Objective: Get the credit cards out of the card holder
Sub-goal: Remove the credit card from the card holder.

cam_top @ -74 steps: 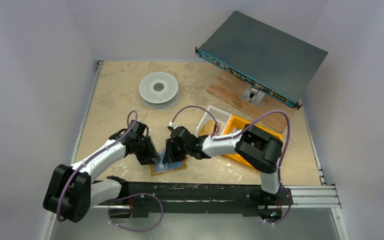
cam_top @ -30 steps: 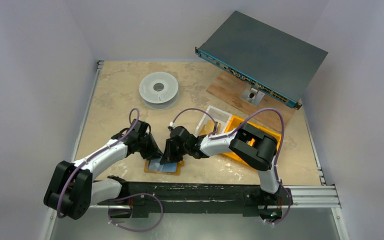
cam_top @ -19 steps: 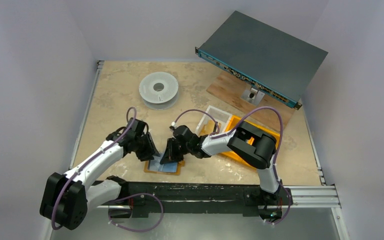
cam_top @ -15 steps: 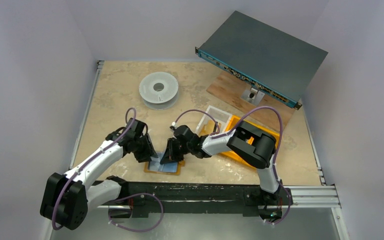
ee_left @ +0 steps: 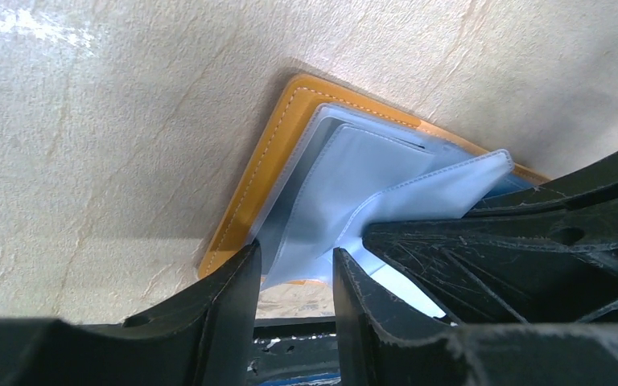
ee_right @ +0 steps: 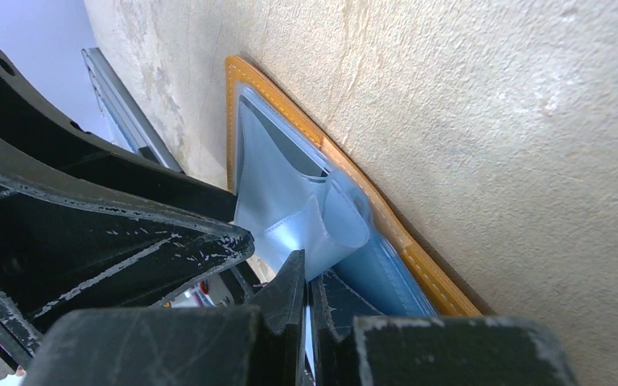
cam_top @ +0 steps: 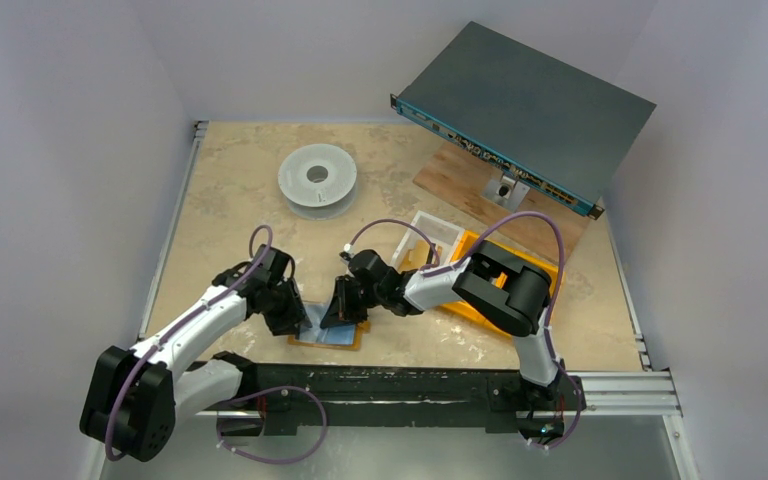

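The card holder (cam_top: 312, 341) lies open and flat on the table near the front edge, a mustard-orange cover (ee_left: 251, 181) with pale blue plastic sleeves (ee_left: 370, 173) inside. My right gripper (cam_top: 345, 312) is shut on a lifted blue sleeve (ee_right: 298, 217), the jaws pinched together in the right wrist view (ee_right: 310, 269). My left gripper (cam_top: 297, 322) is open at the holder's left edge, its fingers straddling the corner of the sleeves in the left wrist view (ee_left: 296, 253). I cannot make out any credit card in the sleeves.
A white spool (cam_top: 317, 180) sits at the back left. A white bin (cam_top: 430, 232) and an orange bin (cam_top: 475, 245) stand right of the holder, partly behind my right arm. A grey rack unit (cam_top: 525, 105) rests on a wooden board (cam_top: 455, 172) at the back right.
The holder has shifted left and lies flatter than 2.5 s ago. My left gripper has moved slightly toward the near edge, at the holder's left corner. My right gripper keeps its hold.
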`<state>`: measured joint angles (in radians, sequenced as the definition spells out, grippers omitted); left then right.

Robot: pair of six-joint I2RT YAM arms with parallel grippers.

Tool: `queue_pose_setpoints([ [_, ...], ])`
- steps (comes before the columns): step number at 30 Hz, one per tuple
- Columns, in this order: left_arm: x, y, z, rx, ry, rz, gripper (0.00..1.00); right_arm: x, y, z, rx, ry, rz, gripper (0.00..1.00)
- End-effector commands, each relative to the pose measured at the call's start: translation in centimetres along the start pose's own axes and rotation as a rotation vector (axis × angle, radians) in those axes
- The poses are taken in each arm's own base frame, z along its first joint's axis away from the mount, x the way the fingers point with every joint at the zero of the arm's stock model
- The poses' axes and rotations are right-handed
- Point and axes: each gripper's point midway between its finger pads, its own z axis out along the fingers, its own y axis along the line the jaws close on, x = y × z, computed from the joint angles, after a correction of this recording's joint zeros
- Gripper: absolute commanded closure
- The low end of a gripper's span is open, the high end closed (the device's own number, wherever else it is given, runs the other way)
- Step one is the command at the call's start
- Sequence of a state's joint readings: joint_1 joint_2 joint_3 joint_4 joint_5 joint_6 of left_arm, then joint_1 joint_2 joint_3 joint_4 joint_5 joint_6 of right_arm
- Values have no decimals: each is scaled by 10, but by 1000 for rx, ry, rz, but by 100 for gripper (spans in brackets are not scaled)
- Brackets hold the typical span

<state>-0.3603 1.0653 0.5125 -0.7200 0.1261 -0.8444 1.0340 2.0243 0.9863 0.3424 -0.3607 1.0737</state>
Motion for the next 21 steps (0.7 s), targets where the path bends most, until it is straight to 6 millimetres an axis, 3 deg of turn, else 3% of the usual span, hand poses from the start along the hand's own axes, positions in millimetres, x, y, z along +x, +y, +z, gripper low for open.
queue_pose_setpoints([
  [1, -1, -3, -1, 23, -10, -3, 63, 40, -132, -4, 423, 67, 46, 100],
  [12, 15, -15, 11, 113, 66, -38, 62, 38, -123, -2, 383, 67, 32, 100],
  [18, 11, -27, 4, 166, 53, -49, 63, 31, -104, -5, 314, 44, -4, 100],
  [21, 11, -27, 3, 165, 55, -44, 63, 24, -89, -8, 272, 23, -25, 92],
])
